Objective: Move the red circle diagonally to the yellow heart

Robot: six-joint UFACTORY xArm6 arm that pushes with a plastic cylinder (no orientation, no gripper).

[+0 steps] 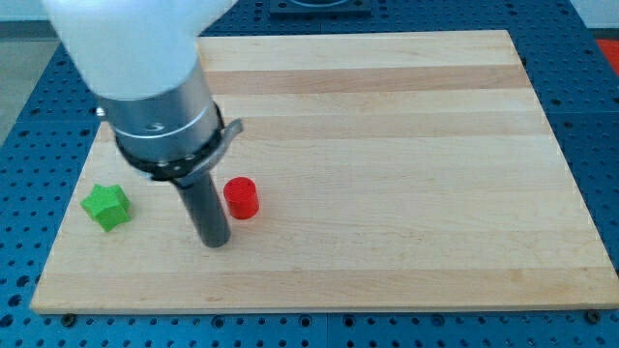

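Tip (215, 242) of rod sits on board, just beside red circle (241, 198), at its lower left; touching or not, can't tell. No jaws on this rig, so nothing's held, rod only pushes. Green star block (105, 207) lies well to view's left. Yellow heart isn't in view, maybe hidden behind arm, so push direction is a guess. Advice: keep tip centred behind red circle, opposite the heart, & push slow so it doesn't slip off sideways. Wooden board (406, 164) shows no labels, brands or writing.
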